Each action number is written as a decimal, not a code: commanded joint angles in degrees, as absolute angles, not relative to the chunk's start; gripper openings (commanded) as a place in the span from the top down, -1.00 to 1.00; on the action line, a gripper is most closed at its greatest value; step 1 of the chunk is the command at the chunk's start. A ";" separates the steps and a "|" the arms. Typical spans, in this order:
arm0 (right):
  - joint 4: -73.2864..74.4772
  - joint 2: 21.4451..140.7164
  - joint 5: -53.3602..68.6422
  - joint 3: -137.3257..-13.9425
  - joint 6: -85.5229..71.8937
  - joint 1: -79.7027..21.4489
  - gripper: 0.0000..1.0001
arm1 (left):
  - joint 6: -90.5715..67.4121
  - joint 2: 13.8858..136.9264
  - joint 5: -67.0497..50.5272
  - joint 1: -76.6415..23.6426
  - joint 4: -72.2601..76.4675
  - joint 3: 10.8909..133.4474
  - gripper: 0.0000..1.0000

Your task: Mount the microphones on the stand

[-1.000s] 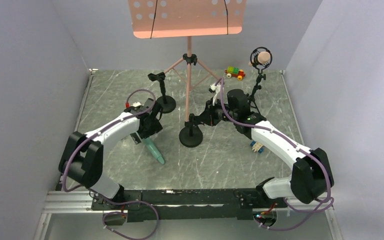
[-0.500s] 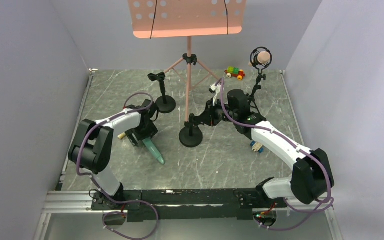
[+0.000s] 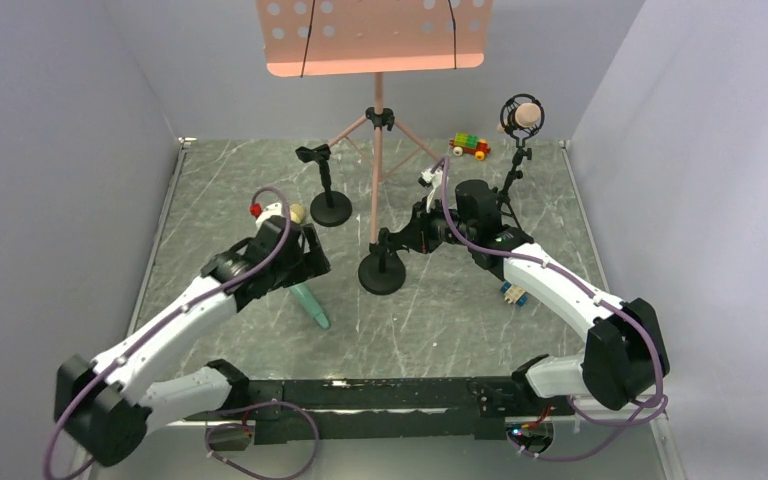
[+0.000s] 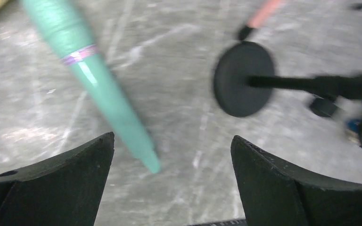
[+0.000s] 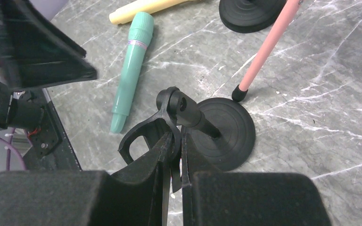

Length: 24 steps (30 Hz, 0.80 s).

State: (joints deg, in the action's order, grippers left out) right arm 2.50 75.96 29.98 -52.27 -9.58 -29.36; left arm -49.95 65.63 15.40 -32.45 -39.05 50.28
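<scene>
The teal microphone lies flat on the table; it also shows in the left wrist view and the right wrist view. My left gripper is open and empty just above its thin end. The pale yellow microphone lies beside it, mostly hidden by the left arm. The salmon pink microphone sits in the clip of the back right stand. My right gripper is shut on the clip of the middle stand.
A third black stand with an empty clip stands at the back left. A pink music stand on a tripod rises behind. A coloured toy car sits at the back right, a blue one by the right arm.
My left arm has swung its elbow down and to the left, and the gripper now hovers over the teal microphone. The yellow microphone's head has come into view. The right arm has not moved.
</scene>
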 commanded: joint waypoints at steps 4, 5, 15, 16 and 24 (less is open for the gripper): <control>4.05 76.20 28.27 -51.48 -11.34 -29.88 0.87 | -47.68 61.03 2.80 -40.40 -24.52 51.16 -0.90; 4.19 76.32 27.71 -51.62 -11.67 -29.93 0.87 | -48.42 62.40 3.54 -42.24 -24.71 53.20 -0.91; 4.44 77.54 24.94 -52.10 -13.18 -31.51 0.89 | -56.91 75.63 18.55 -53.22 -32.24 72.40 -0.75; 4.47 77.52 24.90 -52.12 -13.23 -31.55 0.89 | -57.52 77.13 19.59 -53.32 -34.24 74.23 -0.71; 4.06 76.73 24.98 -51.59 -13.25 -31.55 0.89 | -57.42 85.01 22.80 -53.46 -39.11 81.01 -0.20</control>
